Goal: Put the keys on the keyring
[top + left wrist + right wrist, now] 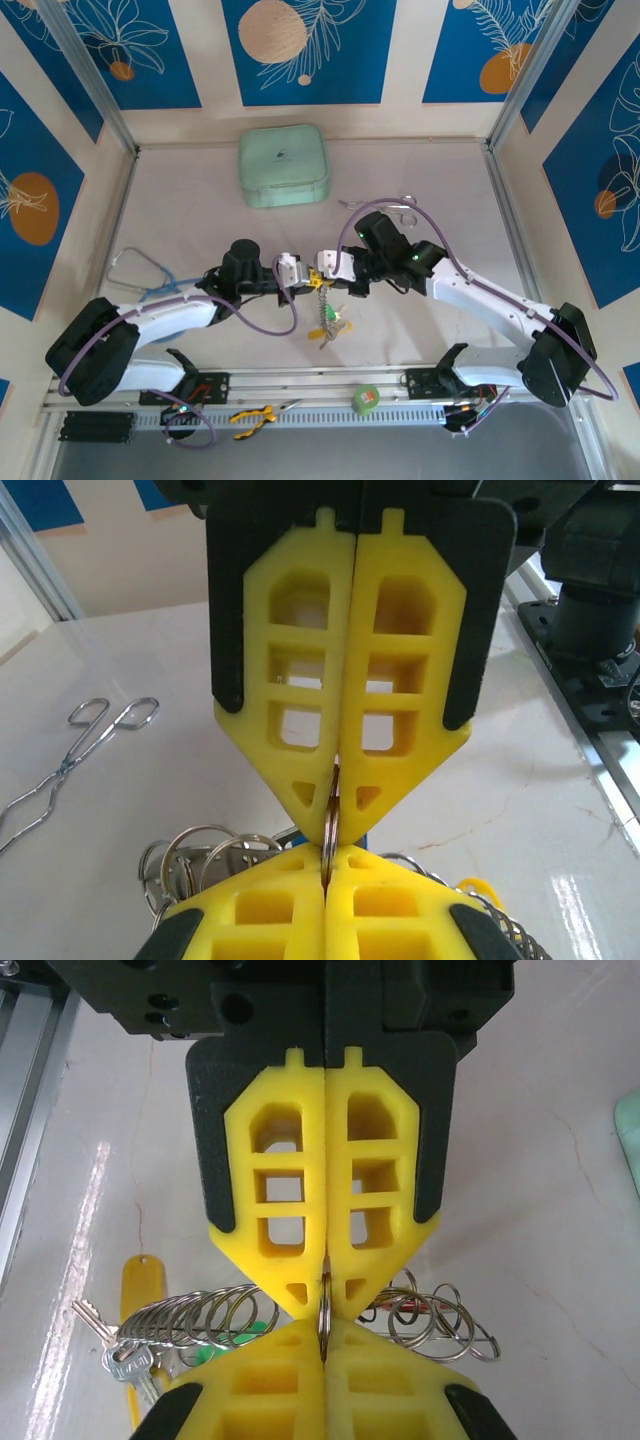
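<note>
Mid-table, my left gripper [325, 872] and right gripper [323, 1345] pinch the keyring [331, 825] (jaws closed on it); next, I judge: thread keys [328, 326] on.

The left claw [325, 880] and right claw [322, 1350] have yellow fingers on black backing. The keyring [323, 1305] and keys [120, 1360] are silvery, with one tag [140, 1280] yellow. The worktop [200, 230] is pale with faint veins. The case [284, 165] is mint green. The wall panels [300, 50] are blue with white leaf outlines and orange discs.
</note>
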Available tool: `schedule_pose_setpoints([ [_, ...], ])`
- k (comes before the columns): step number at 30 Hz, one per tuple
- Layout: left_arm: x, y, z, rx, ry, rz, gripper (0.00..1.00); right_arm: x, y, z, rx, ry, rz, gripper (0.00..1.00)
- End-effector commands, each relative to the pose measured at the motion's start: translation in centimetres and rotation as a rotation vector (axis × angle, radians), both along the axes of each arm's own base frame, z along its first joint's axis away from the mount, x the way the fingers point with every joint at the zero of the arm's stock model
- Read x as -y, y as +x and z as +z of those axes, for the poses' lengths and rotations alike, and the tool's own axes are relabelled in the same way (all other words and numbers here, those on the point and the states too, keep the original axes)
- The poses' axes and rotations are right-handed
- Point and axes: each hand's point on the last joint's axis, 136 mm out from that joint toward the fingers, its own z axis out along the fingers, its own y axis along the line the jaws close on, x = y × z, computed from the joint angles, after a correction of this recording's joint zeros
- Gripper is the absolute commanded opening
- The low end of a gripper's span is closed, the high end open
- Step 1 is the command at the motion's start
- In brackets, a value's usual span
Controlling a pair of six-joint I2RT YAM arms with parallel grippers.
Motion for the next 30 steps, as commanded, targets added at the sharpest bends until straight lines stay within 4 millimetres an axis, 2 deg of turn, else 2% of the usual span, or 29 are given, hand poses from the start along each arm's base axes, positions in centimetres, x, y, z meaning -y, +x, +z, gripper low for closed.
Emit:
schedule_pose_setpoints([
  [1, 0.7, -0.2, 2.2, 0.065, -0.052, -0.03, 0.0, -1.1, -0.9, 2.1, -0.005, 0.08, 0.053, 0.02],
  [3, 0.6, -0.4, 2.2, 0.068, -0.064, -0.035, 0.0, -0.6, -0.3, 2.7, -0.008, 0.143, 0.016, 0.21],
  [4, 0.6, -0.5, 2.1, 0.068, -0.069, -0.037, 0.0, -0.3, -0.1, 2.8, -0.012, 0.168, 0.004, 0.27],
  [5, 0.5, -0.6, 2.1, 0.066, -0.073, -0.04, 0.0, 0.1, 0.1, 2.9, -0.016, 0.196, -0.01, 0.32],
  [7, 0.5, -0.7, 2.1, 0.061, -0.086, -0.04, 0.0, 0.6, 0.2, 2.6, -0.024, 0.216, -0.025, 0.34],
  [13, 0.4, -0.8, 2.1, 0.051, -0.112, -0.033, 0.0, 1.1, 0.1, 1.2, -0.048, 0.186, -0.047, 0.31],
  [24, 0.3, -0.7, 2.1, 0.042, -0.117, -0.025, 0.0, 1.5, -0.2, 1.0, -0.044, 0.166, -0.043, 0.07],
  [30, 0.5, -1.0, 2.4, 0.041, -0.132, -0.044, 0.0, 1.7, 0.0, -0.4, -0.023, 0.109, -0.057, 0.03],
])
